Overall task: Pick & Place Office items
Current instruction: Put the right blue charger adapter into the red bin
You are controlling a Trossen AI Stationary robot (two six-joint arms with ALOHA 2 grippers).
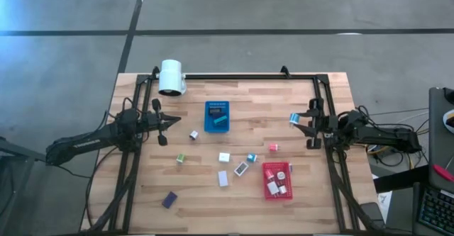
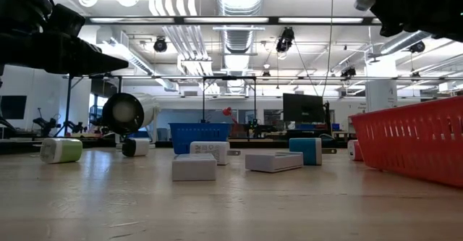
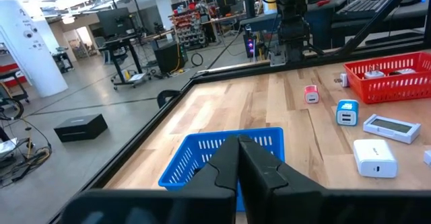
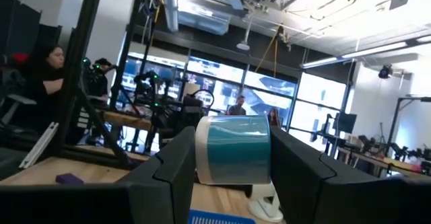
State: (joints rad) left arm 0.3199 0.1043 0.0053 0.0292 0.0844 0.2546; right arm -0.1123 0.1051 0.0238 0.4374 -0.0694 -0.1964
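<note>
My right gripper (image 1: 296, 122) hangs above the table's right side, shut on a teal-and-white block (image 4: 232, 150), which also shows as the teal block (image 1: 294, 118) from above. My left gripper (image 1: 164, 127) waits shut and level at the left, pointing at the blue tray (image 1: 217, 115); the left wrist view shows its shut fingers (image 3: 239, 153) before that tray (image 3: 202, 157). Several small office items lie flat on the table: a green one (image 1: 181, 158), white ones (image 1: 224, 157), a teal one (image 1: 251, 158), a pink one (image 1: 273, 147) and a purple one (image 1: 169, 199). The red tray (image 1: 277, 181) holds white and red pieces. My right gripper pinches the teal-and-white block between its two fingers, one finger (image 4: 176, 165) on each of two opposite sides (image 4: 202, 157). The fingers come from the table's right, about level and tipped slightly up. The block is lifted clear of the table.
A white cylinder (image 1: 171, 77) lies at the far left of the table. A black frame rail (image 1: 234, 76) runs along the far edge and down both sides. Bare wood lies along the near edge.
</note>
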